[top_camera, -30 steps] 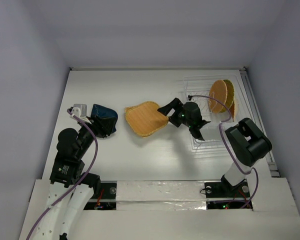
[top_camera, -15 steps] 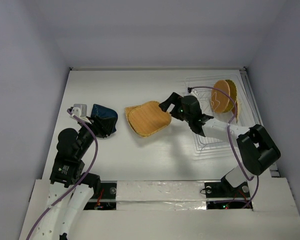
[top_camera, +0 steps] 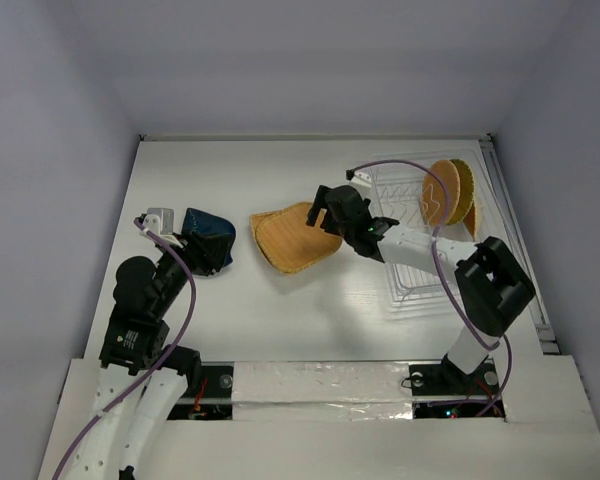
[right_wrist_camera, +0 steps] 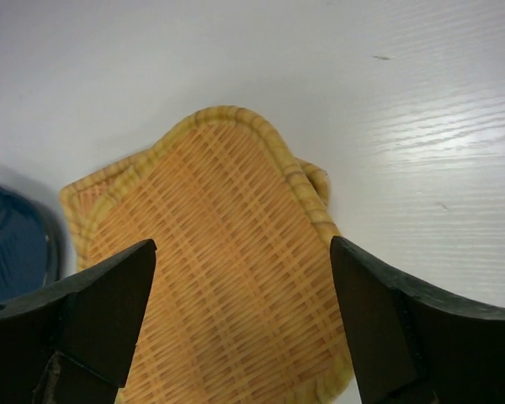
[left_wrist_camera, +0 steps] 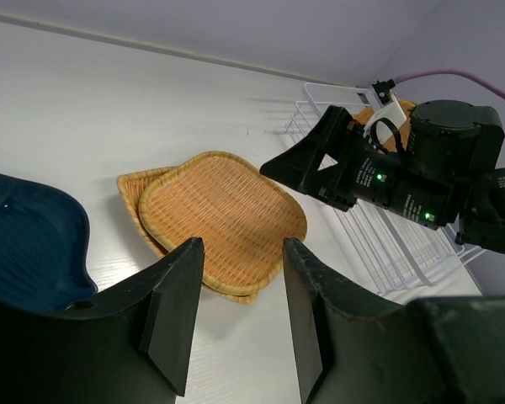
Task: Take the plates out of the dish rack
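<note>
Dish rack (top_camera: 420, 272): white wire, set at the right side of the table (top_camera: 230, 170), toward its far corner.
Round plates (top_camera: 438, 193): orange-yellow and woven, stood on edge among the prongs at the far right end of the dish rack. Their number cannot be told.
Rounded-square plate (left_wrist_camera: 223, 215): orange-yellow and woven, laid flat on the table left of the dish rack and apart from it. It is stacked on another plate.
Leaf-shaped plate (left_wrist_camera: 133, 187): laid beneath the rounded-square plate. Only parts of its rim are shown, at the edges of the upper plate.
Blue dish (left_wrist_camera: 25, 244): dark blue, set on the table out of the rack, left of the stacked pair and apart from it.
Right gripper (right_wrist_camera: 241, 252): held over the right side of the rounded-square plate. The fingers are spread wide and nothing is gripped between them. Contact with the plate cannot be told.
Left gripper (left_wrist_camera: 242, 248): placed just beside the blue dish, which is seen at the left finger's side. The fingers are parted and nothing is held between them.
</note>
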You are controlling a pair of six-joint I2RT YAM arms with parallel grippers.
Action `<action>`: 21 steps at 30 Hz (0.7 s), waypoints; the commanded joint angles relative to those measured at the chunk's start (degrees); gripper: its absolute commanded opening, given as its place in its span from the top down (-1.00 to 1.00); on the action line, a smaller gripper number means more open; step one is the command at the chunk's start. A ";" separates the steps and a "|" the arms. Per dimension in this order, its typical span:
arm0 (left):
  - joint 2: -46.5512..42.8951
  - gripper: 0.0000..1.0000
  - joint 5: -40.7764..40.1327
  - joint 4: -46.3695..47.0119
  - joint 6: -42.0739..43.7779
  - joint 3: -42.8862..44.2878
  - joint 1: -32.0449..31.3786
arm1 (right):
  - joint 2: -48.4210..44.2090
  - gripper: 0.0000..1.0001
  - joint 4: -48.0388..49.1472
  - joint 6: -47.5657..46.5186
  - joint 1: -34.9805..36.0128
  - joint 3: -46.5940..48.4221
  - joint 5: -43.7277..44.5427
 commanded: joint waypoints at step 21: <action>-1.05 0.21 0.65 2.77 -0.05 -0.84 0.38 | -23.40 0.07 -24.27 -21.75 -25.69 3.16 19.52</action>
